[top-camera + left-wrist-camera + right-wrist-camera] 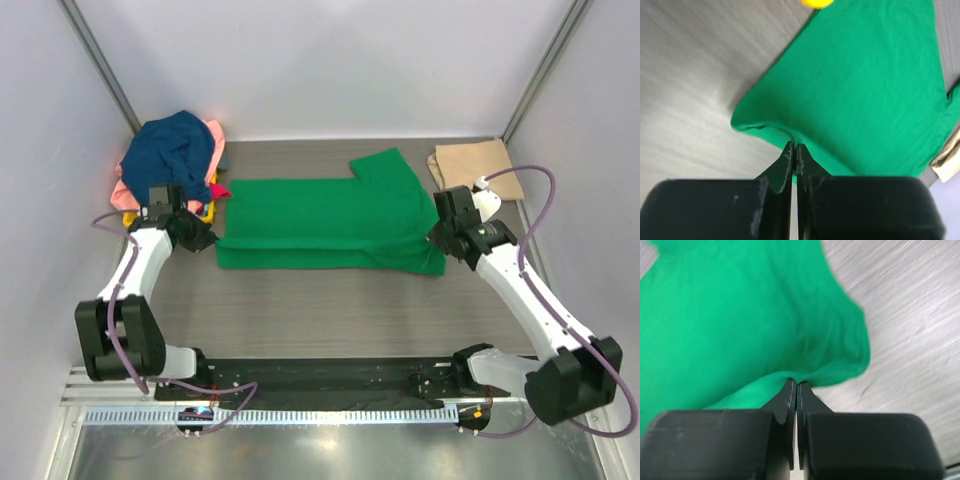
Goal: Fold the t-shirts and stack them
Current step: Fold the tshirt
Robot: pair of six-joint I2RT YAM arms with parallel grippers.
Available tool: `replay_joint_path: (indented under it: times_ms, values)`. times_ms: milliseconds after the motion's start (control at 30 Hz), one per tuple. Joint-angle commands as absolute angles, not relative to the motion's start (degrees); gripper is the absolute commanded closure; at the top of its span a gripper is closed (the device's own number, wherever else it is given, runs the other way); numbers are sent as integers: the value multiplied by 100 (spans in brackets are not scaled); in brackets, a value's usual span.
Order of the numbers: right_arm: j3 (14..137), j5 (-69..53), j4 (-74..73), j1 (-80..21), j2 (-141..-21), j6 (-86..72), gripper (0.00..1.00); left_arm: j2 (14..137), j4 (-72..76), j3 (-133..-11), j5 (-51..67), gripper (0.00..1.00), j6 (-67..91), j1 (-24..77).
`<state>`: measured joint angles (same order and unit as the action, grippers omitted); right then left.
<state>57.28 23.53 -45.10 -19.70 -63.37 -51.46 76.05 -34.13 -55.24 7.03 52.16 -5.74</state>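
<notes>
**Both grippers pinch the green t-shirt (330,222), ready for a fold**

It lies spread across the middle of the table (330,310). The left gripper (205,238) has its jaws closed on the shirt's left end and the right gripper (440,235) on its right end. The next move probably calls for lifting both ends evenly and keeping the cloth taut. One sleeve is hidden, as is how many layers each pinch holds. The heap of t-shirts (175,155) waits far left, and the tan t-shirt (477,165) lies far right.

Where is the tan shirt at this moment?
In the top view, the tan shirt lies at the far right corner of the table, just beyond the green shirt.
</notes>
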Motion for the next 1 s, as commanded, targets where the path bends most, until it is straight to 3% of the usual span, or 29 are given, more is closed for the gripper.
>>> replay_joint_path:
  times_ms: [0, 300, 367, 400, 467, 500, 533, 600, 733, 967]
  values:
    - [6291, 2188, -3815, -1582, -6748, -4484, 99, 8058, -2989, -6045, 879, 100, 5133, -571]
    - [7547, 2145, -3507, -1082, -8981, -4228, 99, 10026, -3145, -7607, 932, 100, 5142, -492]
    - [7934, 2014, -3524, -828, -9672, -4201, 99, 10561, -3521, -8040, 1028, 92, 5098, -501]
    - [8406, 1752, -3542, -713, -9938, -4158, 83, 10686, -3768, -8573, 1072, 78, 5063, -492]
    - [8997, 1574, -3865, -563, -10334, -3965, 56, 10758, -4146, -8963, 1117, 63, 5001, -449]
    - [9505, 1512, -4006, -475, -10571, -3877, 29, 10540, -4183, -9061, 1021, 48, 5001, -396]
    - [9658, 1468, -4095, -466, -10591, -3745, 17, 10373, -4201, -9018, 872, 42, 4984, -369]
    - [9634, 1546, -4148, -457, -10347, -3543, 4, 9821, -4184, -8678, 774, 32, 4957, -352]
    - [8380, 1442, -3843, -466, -9295, -3630, 3, 8863, -3877, -7491, 572, 31, 4913, -352]
    - [5496, 98, -2814, -466, -7903, -3920, 9, 7963, -2770, -5433, 501, 28, 4931, -360]
